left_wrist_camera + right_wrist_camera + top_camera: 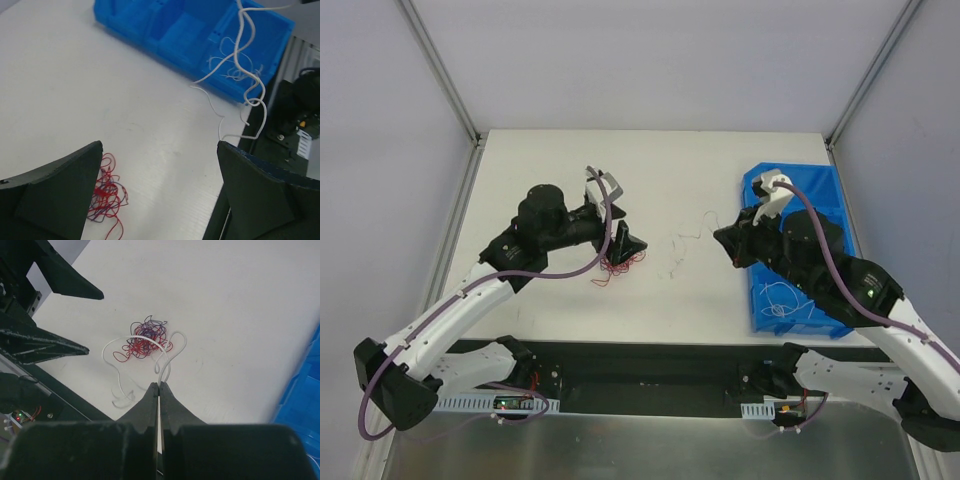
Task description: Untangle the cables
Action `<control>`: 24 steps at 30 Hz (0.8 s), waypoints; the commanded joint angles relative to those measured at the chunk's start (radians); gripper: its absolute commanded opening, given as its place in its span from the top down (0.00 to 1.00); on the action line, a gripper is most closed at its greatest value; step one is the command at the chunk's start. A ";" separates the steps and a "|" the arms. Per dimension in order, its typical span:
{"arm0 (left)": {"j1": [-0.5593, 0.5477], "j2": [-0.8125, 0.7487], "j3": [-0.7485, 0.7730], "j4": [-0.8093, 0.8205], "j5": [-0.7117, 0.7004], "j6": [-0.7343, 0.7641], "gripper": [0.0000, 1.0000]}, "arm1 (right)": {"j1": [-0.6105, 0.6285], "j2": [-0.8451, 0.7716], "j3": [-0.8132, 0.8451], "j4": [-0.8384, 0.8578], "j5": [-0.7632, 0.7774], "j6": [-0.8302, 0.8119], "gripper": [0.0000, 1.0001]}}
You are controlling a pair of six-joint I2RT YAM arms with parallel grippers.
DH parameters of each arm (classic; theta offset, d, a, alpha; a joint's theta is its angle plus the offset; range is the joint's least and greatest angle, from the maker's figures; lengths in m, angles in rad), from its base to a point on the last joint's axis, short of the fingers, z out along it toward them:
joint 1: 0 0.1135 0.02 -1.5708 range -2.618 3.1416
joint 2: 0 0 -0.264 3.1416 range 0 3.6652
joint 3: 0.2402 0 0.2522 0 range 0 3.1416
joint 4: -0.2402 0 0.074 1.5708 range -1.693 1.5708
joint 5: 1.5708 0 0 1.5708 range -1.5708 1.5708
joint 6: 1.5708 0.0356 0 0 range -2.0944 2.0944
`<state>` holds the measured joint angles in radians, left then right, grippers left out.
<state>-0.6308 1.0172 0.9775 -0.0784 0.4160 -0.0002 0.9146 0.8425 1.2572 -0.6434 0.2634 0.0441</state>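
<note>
Left tool [160,146] spread, right tool [158,385] pinching cable [103,354]

A small knotted clump [145,337] of curly red and dark purple wires lies on the bench, well left of the blue bin [820,185]. A long white strand [104,352] hangs apart from the clump. It is partly lifted, with a bend nipped in the right gripper [159,385]. More white strands [782,300] lie curled inside the bin.

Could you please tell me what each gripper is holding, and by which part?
Right gripper pinches the white cable at a bend; left gripper holds nothing.
</note>
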 commanded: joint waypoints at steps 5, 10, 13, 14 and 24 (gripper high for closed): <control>-0.046 0.038 -0.028 0.154 0.378 -0.066 0.03 | -0.002 0.058 -0.001 0.082 -0.122 0.007 1.00; -0.073 0.032 -0.052 0.206 0.428 -0.081 0.04 | -0.002 0.102 -0.008 0.129 -0.171 0.008 1.00; -0.076 0.049 -0.050 0.192 0.373 -0.074 0.11 | -0.002 0.119 -0.028 0.191 -0.219 0.030 1.00; -0.078 0.060 -0.040 0.177 0.356 -0.069 0.14 | 0.000 0.127 -0.028 0.200 -0.231 0.039 1.00; -0.095 0.077 -0.017 0.138 0.353 -0.047 0.58 | -0.002 0.171 -0.047 0.266 -0.300 0.076 1.00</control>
<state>-0.7082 1.1042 0.9314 0.0395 0.7498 -0.0658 0.9146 1.0054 1.2114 -0.4477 0.0113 0.0933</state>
